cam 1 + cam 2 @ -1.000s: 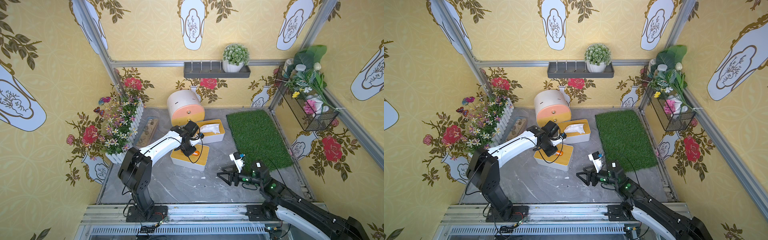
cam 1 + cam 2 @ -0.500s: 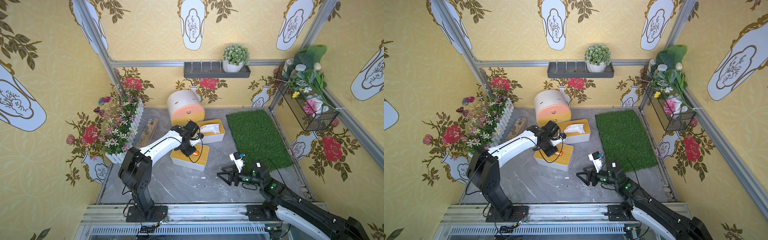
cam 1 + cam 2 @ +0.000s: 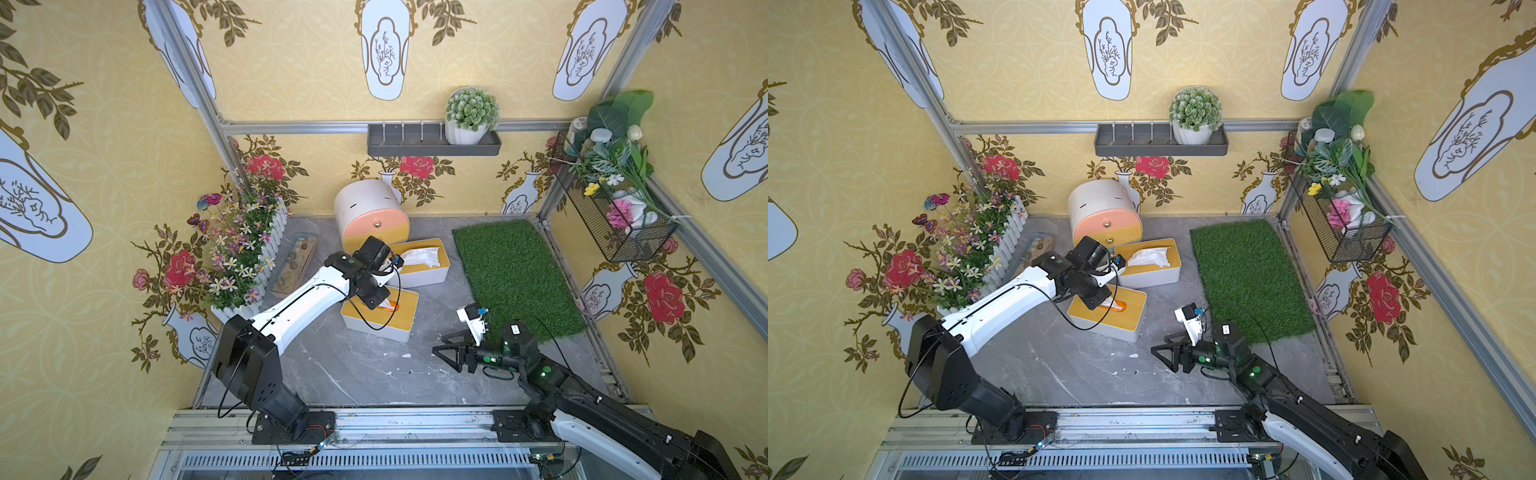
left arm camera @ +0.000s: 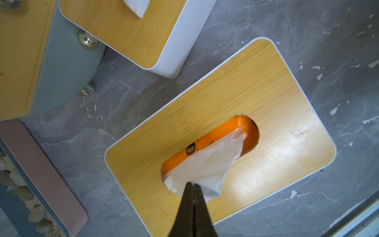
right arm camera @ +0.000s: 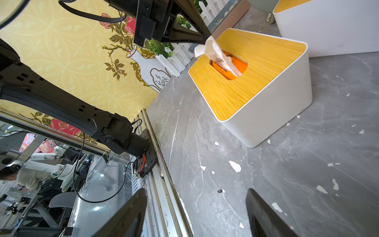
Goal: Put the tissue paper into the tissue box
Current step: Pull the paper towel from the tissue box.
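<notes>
My white tissue box with bamboo lid point(image 4: 266, 92) already holds the orange tissue pack point(image 4: 207, 139), so I judge I'm finishing at the slot. My right gripper point(image 5: 194, 192) stands open and empty, well off the box. My left gripper point(image 4: 192, 184) is closed, pinching the white tissue sheet point(image 4: 207, 166) over the slot. Next I ease gently, no tearing. Both wrist views show the sheet raised.

A lab's mock home booth: wallpaper panels point(image 3: 291, 62) on aluminium framing point(image 3: 291, 126), grass mat point(image 3: 515, 270).

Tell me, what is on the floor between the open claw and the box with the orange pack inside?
Only grey floor with small white paper scraps lies between the right gripper and the tissue box, as the right wrist view shows.
</notes>
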You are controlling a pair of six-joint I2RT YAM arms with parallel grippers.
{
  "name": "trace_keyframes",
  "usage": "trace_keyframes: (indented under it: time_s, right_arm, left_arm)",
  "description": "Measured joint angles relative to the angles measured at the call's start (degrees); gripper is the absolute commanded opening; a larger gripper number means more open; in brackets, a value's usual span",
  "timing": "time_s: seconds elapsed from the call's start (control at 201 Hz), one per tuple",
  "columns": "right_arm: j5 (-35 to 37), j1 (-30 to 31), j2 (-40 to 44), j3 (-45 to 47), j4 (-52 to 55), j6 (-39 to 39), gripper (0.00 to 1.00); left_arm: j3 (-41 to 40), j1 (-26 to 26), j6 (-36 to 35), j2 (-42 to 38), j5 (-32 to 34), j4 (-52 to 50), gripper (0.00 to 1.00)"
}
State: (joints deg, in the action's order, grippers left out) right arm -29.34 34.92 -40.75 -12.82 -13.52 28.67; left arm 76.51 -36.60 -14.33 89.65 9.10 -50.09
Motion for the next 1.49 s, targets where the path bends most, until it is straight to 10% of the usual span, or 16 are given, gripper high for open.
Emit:
trace_keyframes:
  time_s: [0.617, 1.16, 1.493]
  right_arm:
    - [12.0, 9.2, -24.5, -21.2, 0.1, -11.4, 0.73]
    - [16.7, 10.4, -33.4, -24.7, -2.8, -16.6, 0.73]
    - [16.2, 12.9, -27.8, -18.0, -2.8, -8.1, 0.88]
  left_arm:
    - [-3.7, 0.6, 2.2, -6.5, 2.4, 4.9, 0.11]
    - [-8.7, 2.2, 5.9, -16.0, 7.8, 11.5, 0.99]
    - [-10.2, 11.2, 12.5, -17.7, 9.6, 15.8, 1.00]
